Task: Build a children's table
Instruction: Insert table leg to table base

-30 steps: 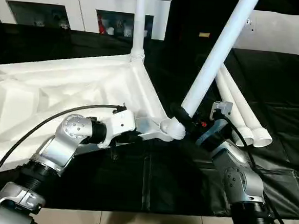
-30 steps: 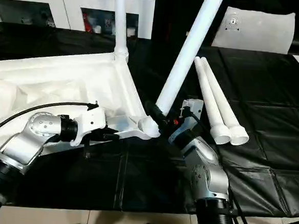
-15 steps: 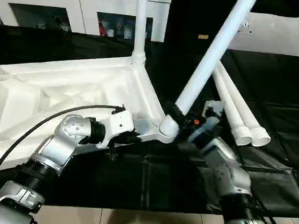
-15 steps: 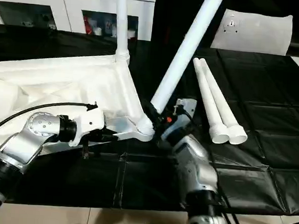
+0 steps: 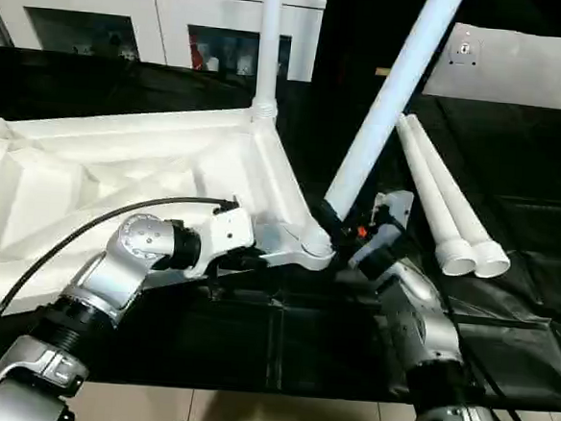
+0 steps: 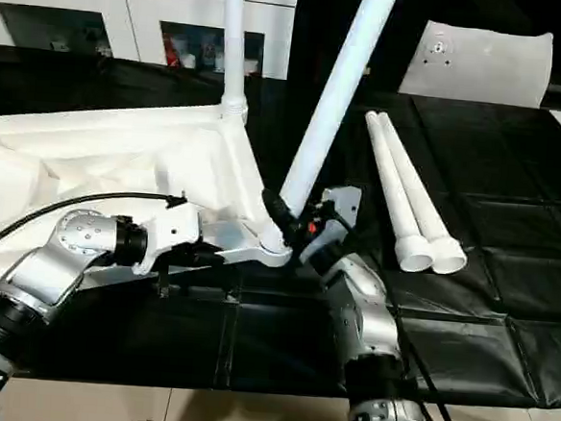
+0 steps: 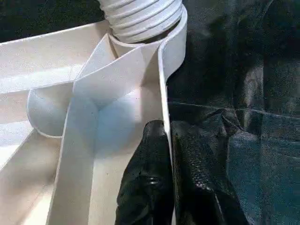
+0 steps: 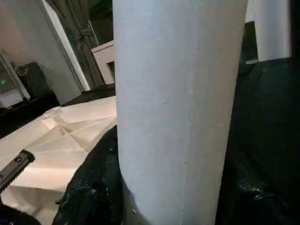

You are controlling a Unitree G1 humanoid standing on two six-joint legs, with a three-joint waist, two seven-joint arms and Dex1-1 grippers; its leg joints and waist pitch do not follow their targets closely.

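Tabletop point(image 5: 119, 175) lies upside down on the black mat point(image 5: 512, 198) with one leg point(image 5: 268, 46) already upright in its far corner socket; two spare legs point(image 5: 444, 208) rest side by side on the mat, well apart from it. Over the last second our right gripper point(image 5: 330, 217), fingers closed around the second leg point(image 5: 389, 102) near its thick end, has brought that end from beside the near corner socket point(image 5: 315, 242) to rest at its mouth, still leaning, so we judge seating and straightening come next. Our left gripper point(image 7: 165, 164) stays pinched almost shut on the tabletop's rim just left of that socket, steadying it.
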